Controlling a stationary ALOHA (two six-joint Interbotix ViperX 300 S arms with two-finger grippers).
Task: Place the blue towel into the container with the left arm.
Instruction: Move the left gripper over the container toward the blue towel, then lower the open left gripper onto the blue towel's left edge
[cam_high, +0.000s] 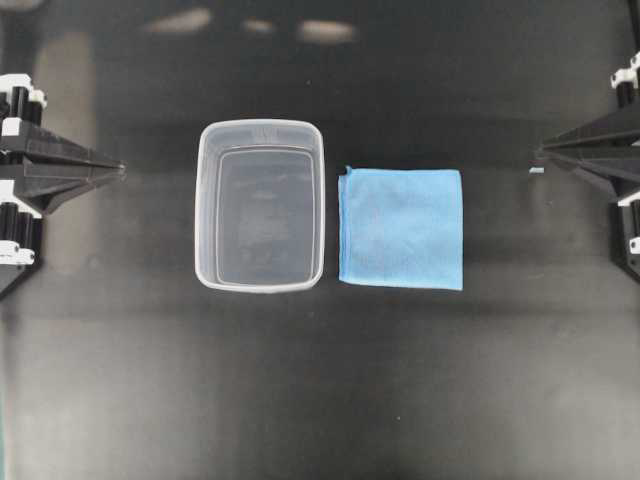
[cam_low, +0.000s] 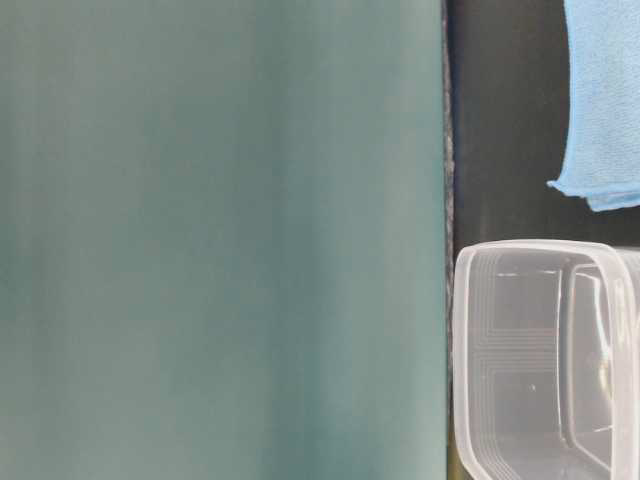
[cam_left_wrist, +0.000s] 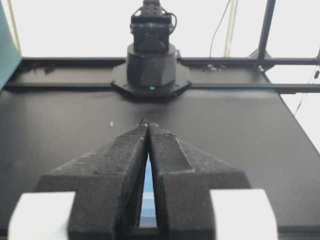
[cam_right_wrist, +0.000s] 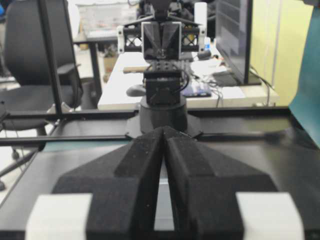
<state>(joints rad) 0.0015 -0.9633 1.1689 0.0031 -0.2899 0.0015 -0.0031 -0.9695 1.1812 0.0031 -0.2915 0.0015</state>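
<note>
— Where is the blue towel (cam_high: 401, 228)?
— Flat on the table (cam_high: 320, 400), well apart from both claws, just beside the container (cam_high: 261, 205).
— The claws?
— Left claw (cam_high: 120, 170) and right claw (cam_high: 540, 152): both closed, holding nothing.

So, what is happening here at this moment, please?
Nothing is being handled yet. The blue towel lies flat on the black table, just beside the container, which stands open with nothing inside. The left gripper and the right gripper are both parked at the table's sides, jaws shut and holding nothing. The towel is not yet picked up.
</note>
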